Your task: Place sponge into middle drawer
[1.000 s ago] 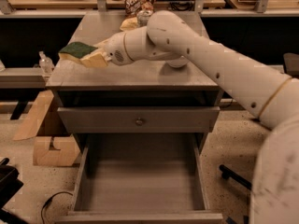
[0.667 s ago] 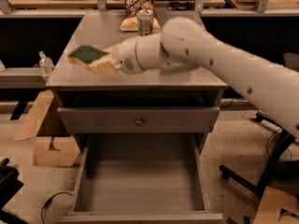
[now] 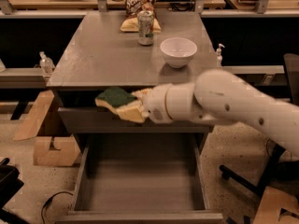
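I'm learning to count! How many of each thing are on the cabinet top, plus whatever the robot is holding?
Soda can: 1
Chip bag: 1
White bowl: 1
Sponge, held by the gripper in front of the cabinet: 1
Total: 4

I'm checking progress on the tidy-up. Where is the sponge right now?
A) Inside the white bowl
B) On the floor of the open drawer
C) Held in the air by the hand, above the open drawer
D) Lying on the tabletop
C: the hand grips the sponge in mid-air at the cabinet's front edge, above the open drawer and not yet in it.
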Controlling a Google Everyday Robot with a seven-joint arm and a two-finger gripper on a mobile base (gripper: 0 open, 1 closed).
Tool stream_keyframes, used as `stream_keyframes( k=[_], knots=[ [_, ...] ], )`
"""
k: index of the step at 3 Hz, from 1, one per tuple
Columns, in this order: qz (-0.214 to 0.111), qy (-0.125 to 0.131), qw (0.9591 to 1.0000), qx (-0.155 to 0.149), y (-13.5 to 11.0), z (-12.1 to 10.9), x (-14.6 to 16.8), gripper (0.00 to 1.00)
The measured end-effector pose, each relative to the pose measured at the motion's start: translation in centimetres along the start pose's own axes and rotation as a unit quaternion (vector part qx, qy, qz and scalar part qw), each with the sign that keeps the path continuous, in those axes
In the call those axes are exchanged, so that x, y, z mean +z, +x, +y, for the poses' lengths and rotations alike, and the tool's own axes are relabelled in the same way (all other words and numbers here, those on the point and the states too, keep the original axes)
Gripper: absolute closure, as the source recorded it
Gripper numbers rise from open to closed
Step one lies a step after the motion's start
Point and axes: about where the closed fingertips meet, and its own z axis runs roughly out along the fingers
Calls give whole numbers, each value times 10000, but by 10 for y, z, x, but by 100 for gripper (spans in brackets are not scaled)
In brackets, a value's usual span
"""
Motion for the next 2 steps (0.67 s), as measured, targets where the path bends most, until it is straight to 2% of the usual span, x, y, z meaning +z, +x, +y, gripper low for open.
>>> stream_keyframes(
  k=[1,2],
  knots=[
    [243,-87,9990,354,86,24,-28,100],
    [243,-90,9990,353,86,25,-28,100]
  ],
)
